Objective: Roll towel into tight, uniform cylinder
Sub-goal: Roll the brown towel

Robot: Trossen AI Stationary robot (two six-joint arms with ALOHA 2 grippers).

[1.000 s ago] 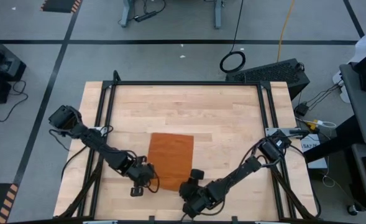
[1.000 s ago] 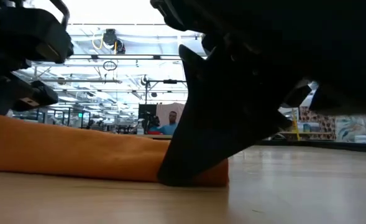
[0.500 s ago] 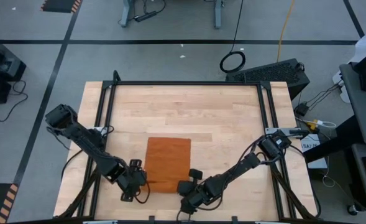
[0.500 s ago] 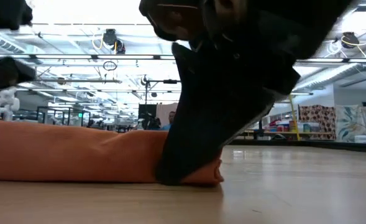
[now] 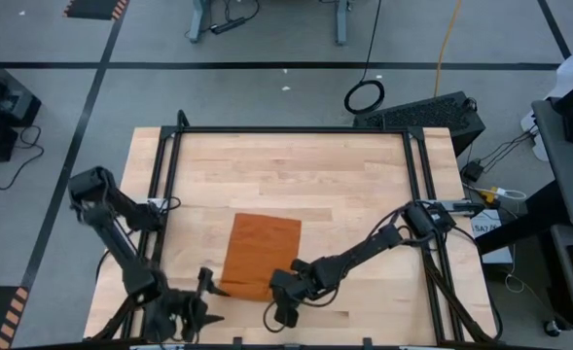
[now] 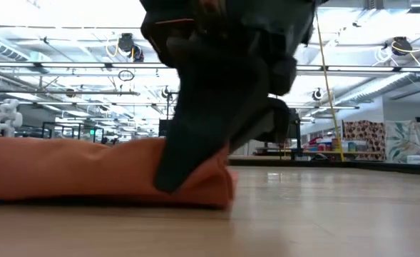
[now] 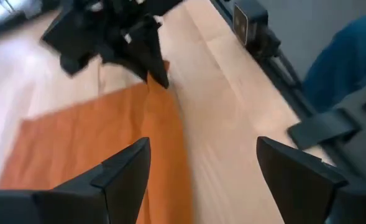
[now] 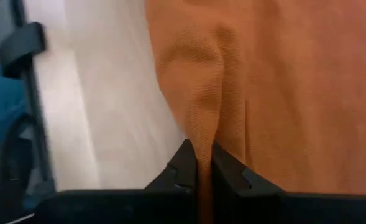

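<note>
The wooden table [image 5: 286,165] carries the towel [image 5: 260,255], a rust-orange cloth lying flat toward the table's near edge, about midway between its two sides. The right gripper [image 5: 278,288] sits at the towel's near right corner, its fingers [image 8: 181,167] pressed together on a pinched ridge of the fabric, which rises in a small peak there. The left gripper [image 5: 200,303] hangs off the towel's near left corner, close to the table's front edge, jaws spread wide and holding nothing, apart from the cloth.
</note>
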